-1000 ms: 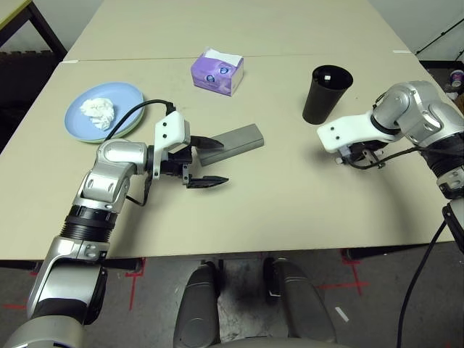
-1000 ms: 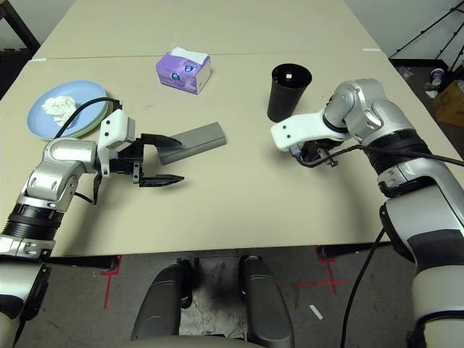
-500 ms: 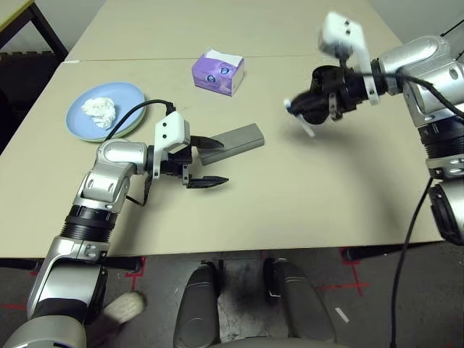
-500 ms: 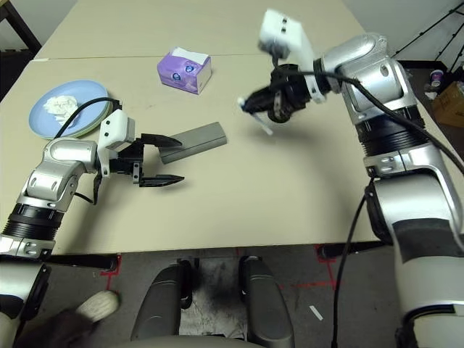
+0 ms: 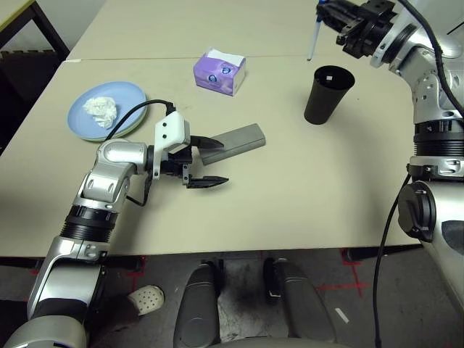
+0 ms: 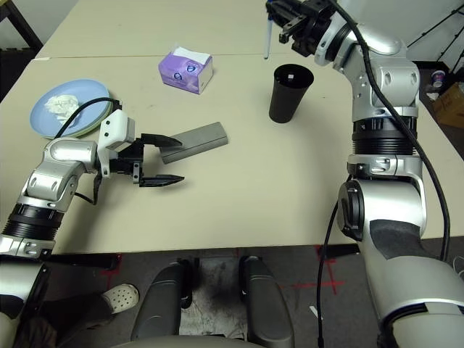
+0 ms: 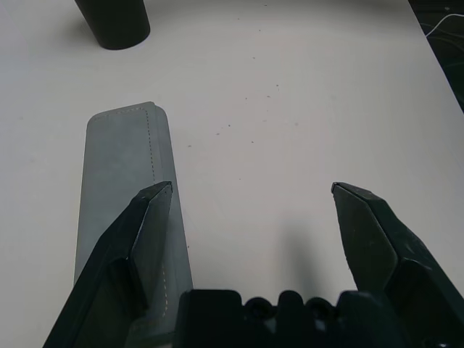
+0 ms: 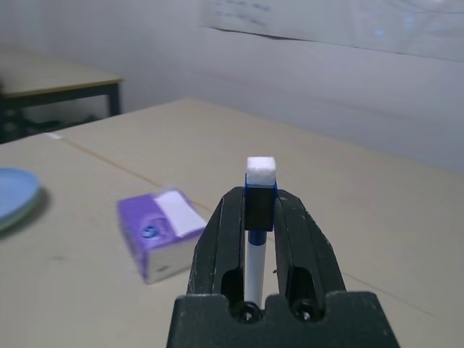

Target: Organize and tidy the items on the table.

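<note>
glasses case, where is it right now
The grey glasses case lies on the table left of centre, between the tissue box and the open left tool, one finger over its near end.

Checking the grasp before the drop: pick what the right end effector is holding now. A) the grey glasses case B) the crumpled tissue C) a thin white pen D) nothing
C: the right end effector is shut on a thin white pen, raised above the black cup, while the grey glasses case lies on the table by the open left end effector and the crumpled tissue sits on the plate.
</note>
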